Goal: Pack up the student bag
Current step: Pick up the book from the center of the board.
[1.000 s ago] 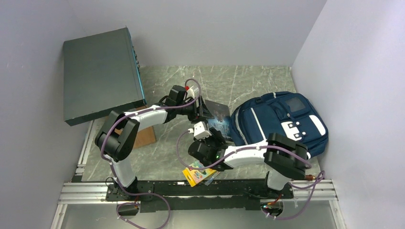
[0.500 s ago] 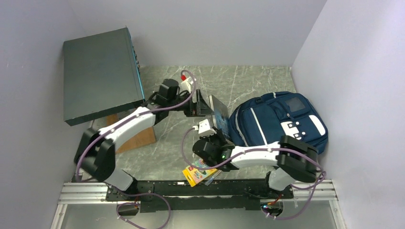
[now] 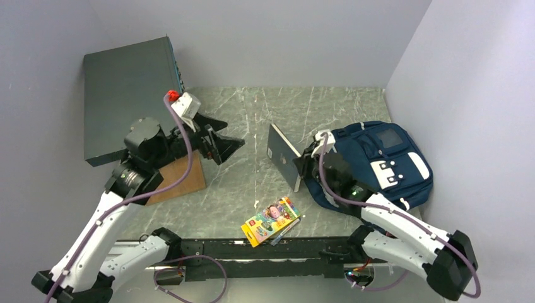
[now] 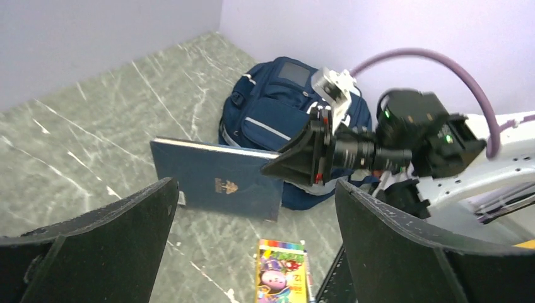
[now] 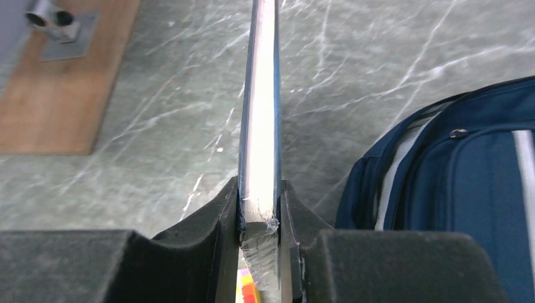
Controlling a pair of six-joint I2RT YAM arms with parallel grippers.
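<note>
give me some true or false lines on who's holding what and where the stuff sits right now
1. The right hand is shut on the blue book. True.
2. The left hand grips the book as well. False: it is open, holds nothing and is well away from the book.
3. The book is inside the student bag. False: it is held on edge outside the bag, right beside it.
4. The crayon box lies flat on the table near the arms' bases. True.
5. The crayon box sits on top of the bag. False: it is on the table, apart from the bag.
</note>
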